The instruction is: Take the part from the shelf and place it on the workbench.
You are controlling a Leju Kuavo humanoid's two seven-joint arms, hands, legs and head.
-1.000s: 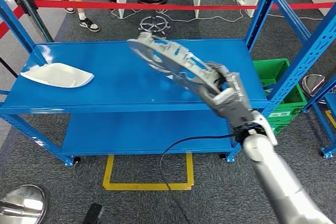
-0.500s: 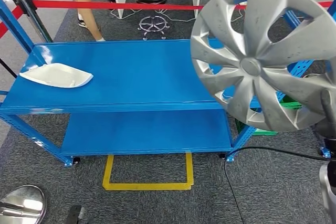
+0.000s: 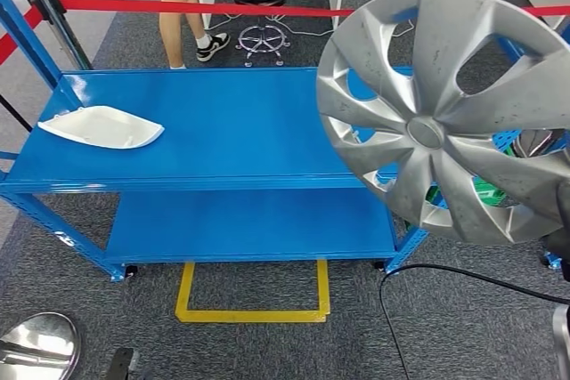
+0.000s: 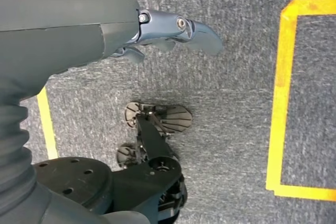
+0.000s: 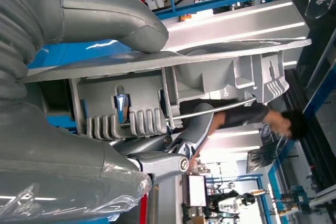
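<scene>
A silver wheel cover point(image 3: 436, 122) with broad curved spokes is held up close in the head view, its face towards me, covering the right end of the blue shelf point(image 3: 222, 131). My right hand point(image 3: 562, 211) grips its lower right rim and is mostly hidden behind it. In the right wrist view the thumb point(image 5: 126, 17) presses one side of the wheel cover point(image 5: 206, 72) and the fingers point(image 5: 158, 161) curl against its ribbed back. My left hand point(image 4: 170, 32) hangs over the grey carpet, fingers stretched out with nothing in them.
A white curved part point(image 3: 101, 126) lies at the left of the shelf's top level. Behind the shelf runs a red barrier tape point(image 3: 269, 11), where a person's legs point(image 3: 176, 20) stand. A green crate point(image 3: 485, 191), a black cable point(image 3: 457, 271) and a yellow floor outline point(image 3: 252, 313) are near.
The wheel cover swung from a low, edge-on pose over the shelf to a raised, face-on pose near the camera, then drifted slightly down. The person behind the tape walked to the right.
</scene>
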